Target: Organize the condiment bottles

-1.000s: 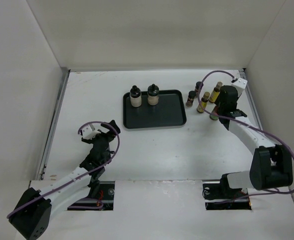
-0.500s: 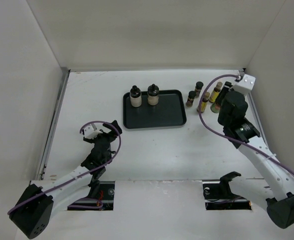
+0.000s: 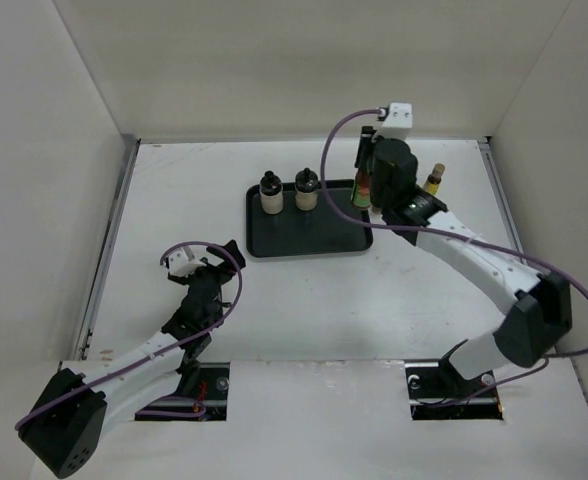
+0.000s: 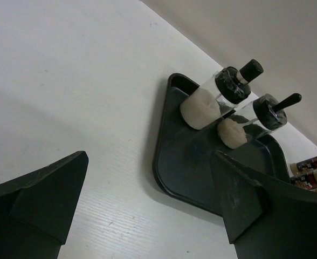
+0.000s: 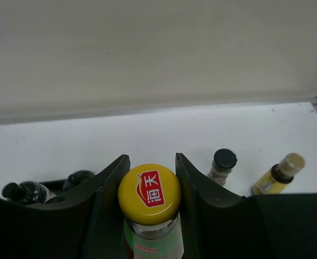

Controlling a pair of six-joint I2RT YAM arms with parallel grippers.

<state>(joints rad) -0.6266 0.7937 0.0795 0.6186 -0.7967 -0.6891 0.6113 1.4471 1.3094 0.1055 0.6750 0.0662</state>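
White tabletop (image 3: 274, 300); red-green bottle (image 5: 151, 241) upright (cap (image 5: 149, 193) uppermost)

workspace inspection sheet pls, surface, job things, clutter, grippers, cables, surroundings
surface: white table with a flat black tray at its middle back
job's things: two cream bottles upright at the tray's back; red-green bottle, yellow cap, between the right gripper's fingers; yellow bottle and dark-capped bottle standing on the table right of the tray
clutter: nothing seen
grippers: left gripper open and empty, over bare table at the near left; right gripper shut on the red-green bottle by the tray's right edge
cables: purple cables loop off each wrist
surroundings: plain white walls on three sides
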